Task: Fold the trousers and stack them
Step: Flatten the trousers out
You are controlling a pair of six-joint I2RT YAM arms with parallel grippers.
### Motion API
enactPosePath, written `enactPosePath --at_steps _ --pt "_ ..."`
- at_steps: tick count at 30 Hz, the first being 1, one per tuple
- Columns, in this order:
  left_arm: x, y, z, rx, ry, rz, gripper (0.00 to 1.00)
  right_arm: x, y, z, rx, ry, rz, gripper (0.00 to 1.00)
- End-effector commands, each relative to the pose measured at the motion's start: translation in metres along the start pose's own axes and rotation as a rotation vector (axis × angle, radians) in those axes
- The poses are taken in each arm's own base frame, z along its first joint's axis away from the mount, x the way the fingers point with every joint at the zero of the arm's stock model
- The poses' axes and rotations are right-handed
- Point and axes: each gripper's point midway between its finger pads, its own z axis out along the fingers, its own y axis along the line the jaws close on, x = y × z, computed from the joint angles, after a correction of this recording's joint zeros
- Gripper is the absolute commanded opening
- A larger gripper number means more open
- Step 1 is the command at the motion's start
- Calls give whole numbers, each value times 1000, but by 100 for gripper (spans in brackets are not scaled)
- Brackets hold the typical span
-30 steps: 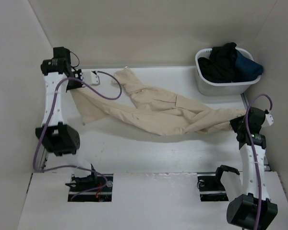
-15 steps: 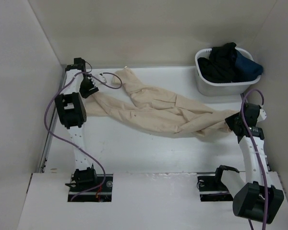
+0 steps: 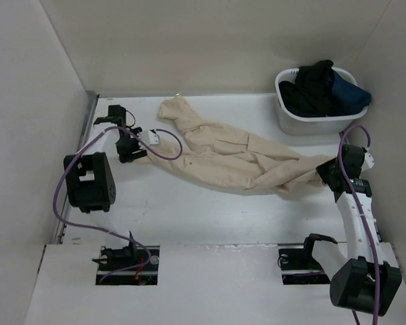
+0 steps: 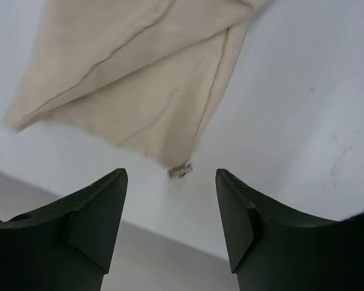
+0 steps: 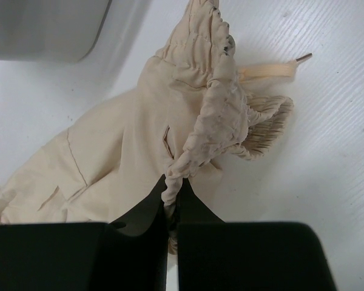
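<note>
From above, you can see the left gripper (image 3: 130,150) has let go since a second ago. Back then it held a leg end raised at the far left with the cloth pulled taut. Now that arm is folded lower and nearer, and the leg lies slack on the desk (image 3: 210,210). The right gripper (image 3: 327,172) has hardly shifted. The trousers (image 3: 237,159) stretch across the desk's far half, long axis left to right. The waist is at the right and the legs point left, one hem turned toward the back wall. The basket (image 3: 284,118) of dark garments (image 3: 321,88) sits in the far right corner, just behind the waist end.

In your left wrist view, the left gripper (image 4: 171,182) has its jaws spread with nothing between them. The trousers' (image 4: 145,79) leg hem lies flat just beyond the tips.

In your right wrist view, the right gripper (image 5: 171,191) has its jaws pressed together, pinching the gathered waistband of the trousers (image 5: 127,139). The drawstring (image 5: 273,70) trails onto the desk.
</note>
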Motion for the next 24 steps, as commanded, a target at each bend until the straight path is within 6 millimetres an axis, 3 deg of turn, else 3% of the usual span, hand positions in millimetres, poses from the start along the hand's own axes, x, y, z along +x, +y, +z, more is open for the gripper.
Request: enactPosePath --at_steps 1,4,11,12,14,16,19,24 --pt "6 14 24 -8 -49 -53 59 -17 22 -10 -85 -71 -3 0" --pt "16 16 37 25 -44 -80 61 -14 19 -10 -83 -71 -3 0" --pt "34 -12 68 141 47 -94 58 -13 14 -8 -70 -73 3 0" --pt "40 -14 75 138 77 -95 49 -12 14 -8 -68 -71 2 0" --pt "52 -12 85 119 133 -101 12 -14 13 -7 -54 -67 -4 0" --pt "63 -5 86 79 168 -125 0 -21 15 -7 -46 -70 -16 0" --pt "83 14 53 17 187 -151 0 -52 30 -15 -65 -103 -35 0" --pt "111 38 -50 -35 131 -223 0 -106 64 -43 -152 -153 -36 0"
